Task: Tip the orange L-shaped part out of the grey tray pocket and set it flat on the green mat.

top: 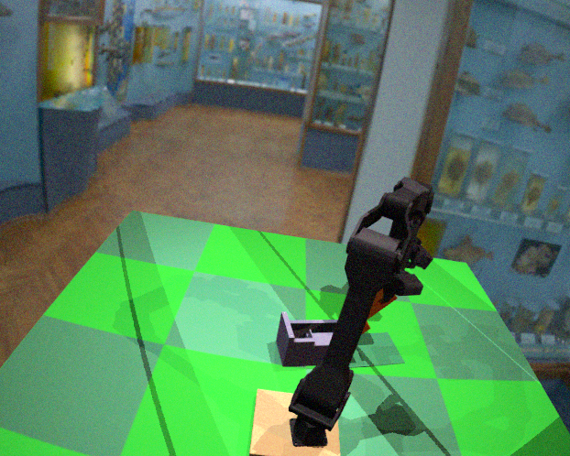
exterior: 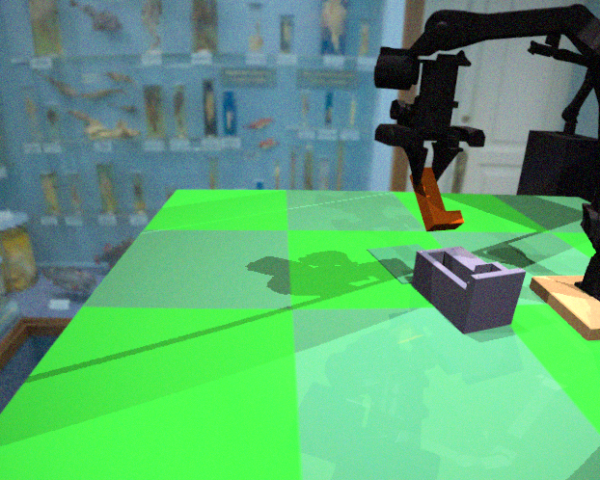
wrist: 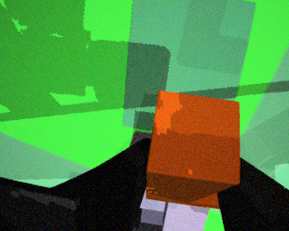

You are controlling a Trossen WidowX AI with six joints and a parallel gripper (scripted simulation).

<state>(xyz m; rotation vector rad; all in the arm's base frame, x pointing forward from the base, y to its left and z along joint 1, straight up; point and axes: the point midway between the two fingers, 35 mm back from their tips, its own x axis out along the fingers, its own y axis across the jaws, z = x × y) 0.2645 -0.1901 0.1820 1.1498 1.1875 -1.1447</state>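
The orange L-shaped part [top: 382, 305] [exterior: 433, 203] [wrist: 196, 121] hangs in the air, steeply tilted, with its L-shaped end lowest. My gripper [exterior: 428, 179] [wrist: 185, 153] is shut on its upper end. In the top view the arm hides the fingertips. The grey tray [top: 300, 354] [exterior: 443, 294] [wrist: 184, 221] stands on the table with its pocket vacant, below the height of the part. The green mat [top: 386, 345] [exterior: 388, 253] [wrist: 158, 28] lies flat beside the tray, and shows beyond the held part in the wrist view.
The arm's wooden base board [top: 273, 417] [exterior: 574, 312] is on the near side of the tray in the top view. The tray's raised walls stand close to the mat. The checkered green table [top: 104, 289] [exterior: 186, 356] carries dark shadows of the arm.
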